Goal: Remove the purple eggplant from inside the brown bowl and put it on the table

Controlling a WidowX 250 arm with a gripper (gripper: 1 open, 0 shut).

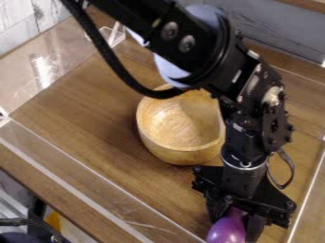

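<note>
The black robot gripper (237, 211) points down, and its fingers are around the top end of the shiny purple toy eggplant (227, 227). It looks like they are holding it, one on each side, but I cannot see the tips well enough to be sure how tight they are.

The eggplant is outside the bowl, low in the picture, by the near edge of the table. I cannot tell if it touches the wood.

It looks light, like hollow plastic, so it should be easy to lift. It is probably stiff and won't squash much. The shiny skin is smooth and round, so it could slip or roll if it is pinched too near one end. The best place to hold it is across its fat middle. It doesn't look easy to break.

The round light-brown wooden bowl (181, 129) sits on the table beside the arm, farther back, and part of it hides behind the arm. It looks upright.

The table (83, 123) is flat brown wood with stripes of grain. See-through plastic walls (79, 189) run along its edges. Past the far corner there is something pale with ridges (18, 21).
</note>
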